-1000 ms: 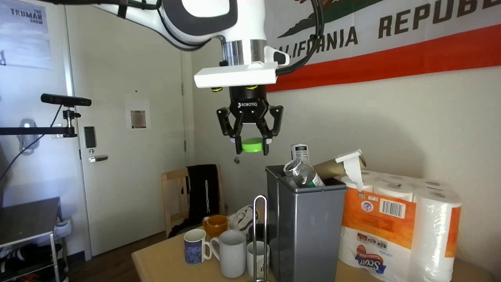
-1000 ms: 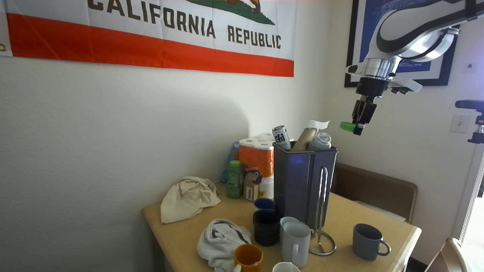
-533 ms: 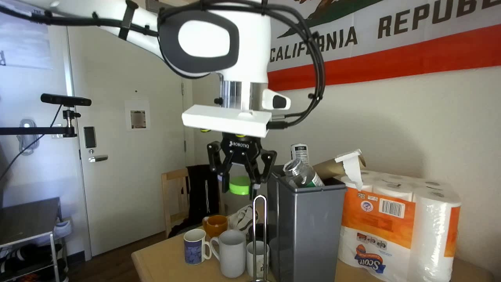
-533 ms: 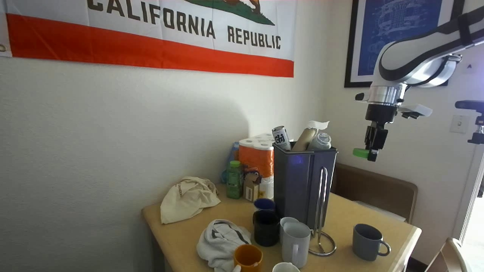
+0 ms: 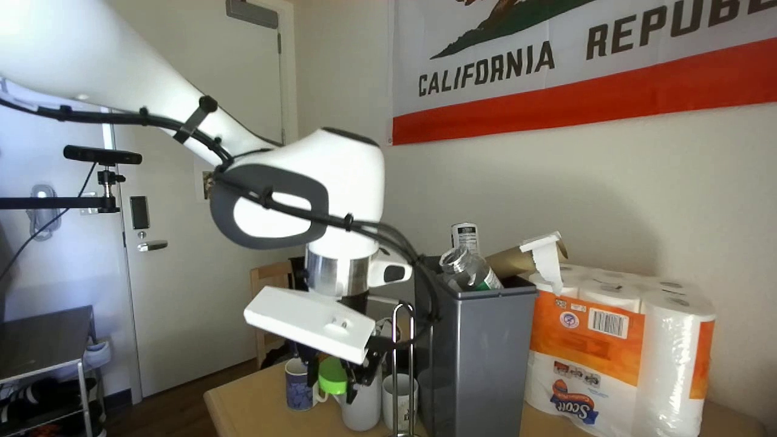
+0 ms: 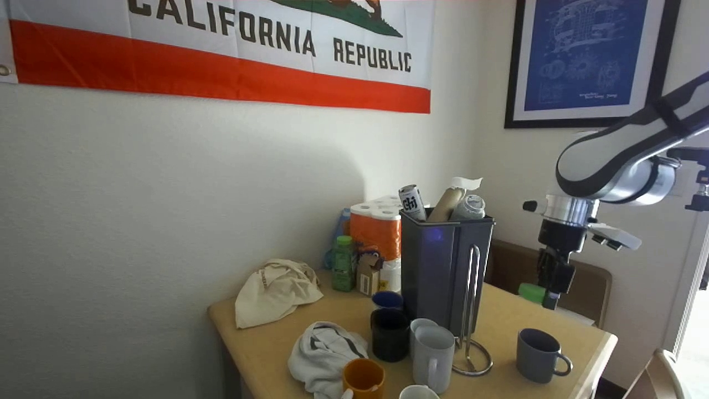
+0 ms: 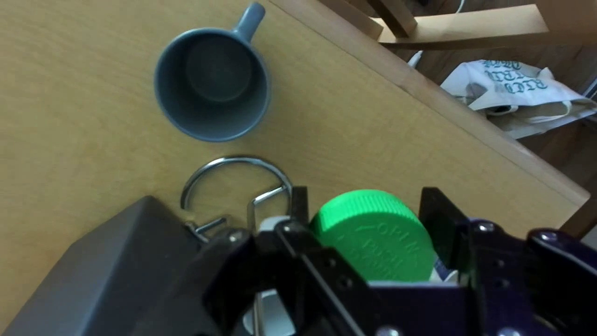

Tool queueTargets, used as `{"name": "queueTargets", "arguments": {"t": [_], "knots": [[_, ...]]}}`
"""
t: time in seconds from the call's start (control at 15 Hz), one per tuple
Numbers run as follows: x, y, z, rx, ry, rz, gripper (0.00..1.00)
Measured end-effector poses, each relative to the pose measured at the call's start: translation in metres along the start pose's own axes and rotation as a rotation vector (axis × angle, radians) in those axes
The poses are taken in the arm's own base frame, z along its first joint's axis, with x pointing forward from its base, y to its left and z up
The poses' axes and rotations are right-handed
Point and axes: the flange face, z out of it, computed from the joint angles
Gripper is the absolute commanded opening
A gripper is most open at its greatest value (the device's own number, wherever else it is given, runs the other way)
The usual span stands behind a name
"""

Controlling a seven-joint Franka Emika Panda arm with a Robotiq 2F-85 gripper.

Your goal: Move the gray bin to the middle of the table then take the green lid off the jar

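My gripper (image 5: 332, 381) is shut on the green lid (image 5: 332, 374), holding it in the air over the table (image 5: 255, 400). In the wrist view the lid (image 7: 378, 238) sits between the two fingers (image 7: 299, 205), its embossed top facing the camera. The lid also shows in an exterior view (image 6: 532, 292). The gray bin (image 5: 485, 364) stands upright on the table, beside the gripper; it shows in both exterior views (image 6: 435, 271) and partly in the wrist view (image 7: 93, 284). The clear jar (image 5: 467, 268), without a lid, leans in the bin's open top.
A metal wire stand (image 6: 473, 373) is right beside the bin. A gray-blue mug (image 7: 212, 88) stands near it. White (image 6: 433, 357), black (image 6: 390, 335) and orange (image 6: 363, 381) mugs and a cloth (image 6: 327, 357) crowd the table. A paper-towel pack (image 5: 589, 376) is behind the bin.
My gripper has moved down with the green lid in it, from above the bin's rim to lower down near the mugs. The bin and the jar have not moved.
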Motion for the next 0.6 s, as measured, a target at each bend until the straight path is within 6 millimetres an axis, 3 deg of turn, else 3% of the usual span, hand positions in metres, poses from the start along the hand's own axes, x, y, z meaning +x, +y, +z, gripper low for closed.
{"name": "queueTargets", "arguments": {"t": [0.33,0.6], "knots": [[-0.016,-0.039,0.084,0.057,-0.038,-0.076,0.37],[-0.021,-0.068,0.137,0.060,-0.081,-0.140,0.37]]}}
